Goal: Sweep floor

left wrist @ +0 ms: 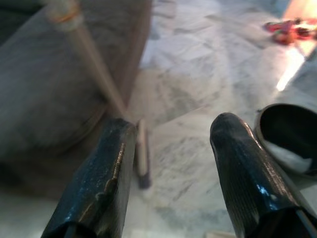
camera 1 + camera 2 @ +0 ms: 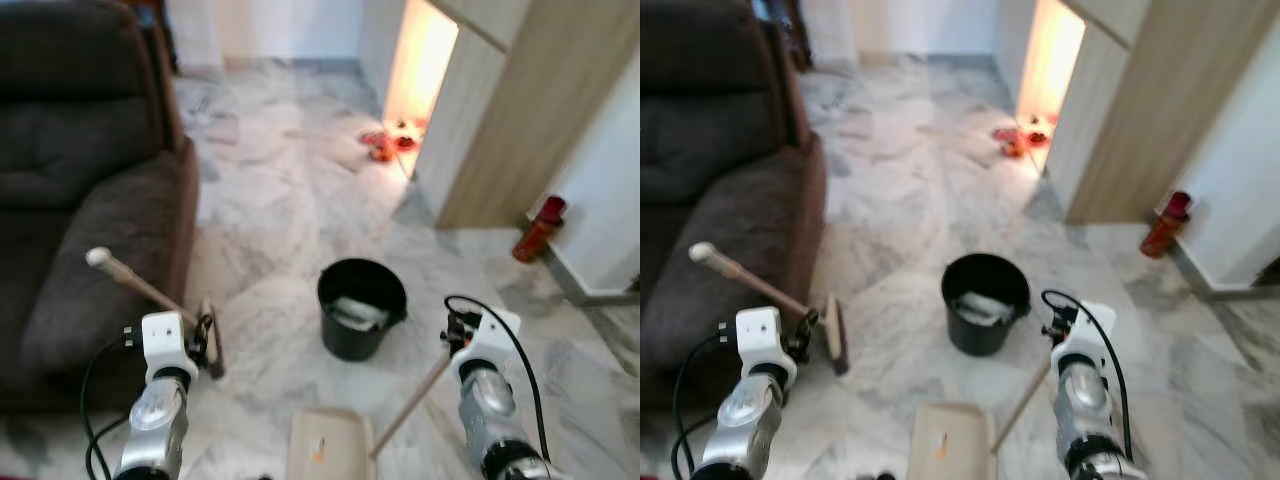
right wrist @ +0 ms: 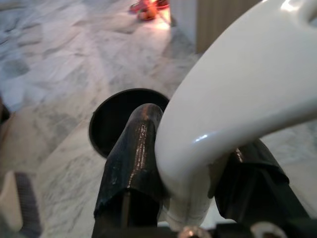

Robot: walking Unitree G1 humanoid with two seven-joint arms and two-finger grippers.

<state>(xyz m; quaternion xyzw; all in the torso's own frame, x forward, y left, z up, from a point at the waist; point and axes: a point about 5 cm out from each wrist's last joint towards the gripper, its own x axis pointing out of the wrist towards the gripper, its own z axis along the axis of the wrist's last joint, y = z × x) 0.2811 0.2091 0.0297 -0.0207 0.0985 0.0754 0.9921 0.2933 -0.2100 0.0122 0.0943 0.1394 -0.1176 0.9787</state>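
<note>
A dark brown fabric sofa (image 2: 80, 190) fills the far left. Against its near corner leans a short broom with a pale wooden handle (image 2: 135, 280), its dark bristle head (image 1: 142, 158) resting on the grey-veined white marble floor (image 2: 290, 200). The left tool (image 1: 171, 168) hovers just near of the broom, its two black fingers (image 1: 99, 183) spread wide with nothing between them.

At the centre, a round black plastic bucket (image 2: 362, 308) stands on the floor with something white and crumpled inside. Near of it lies a cream plastic dustpan (image 2: 330, 445), a small orange speck on its tray, its long pale handle (image 2: 410, 405) rising to the right. The right tool (image 3: 190, 173) is clamped around the white curved grip (image 3: 237, 99) at the top of that handle.

Farther right, a light wooden cabinet (image 2: 520, 110) stands by a lit doorway with red items (image 2: 385, 145) on the floor, and a red cylindrical can (image 2: 538, 228) sits by the white wall.
</note>
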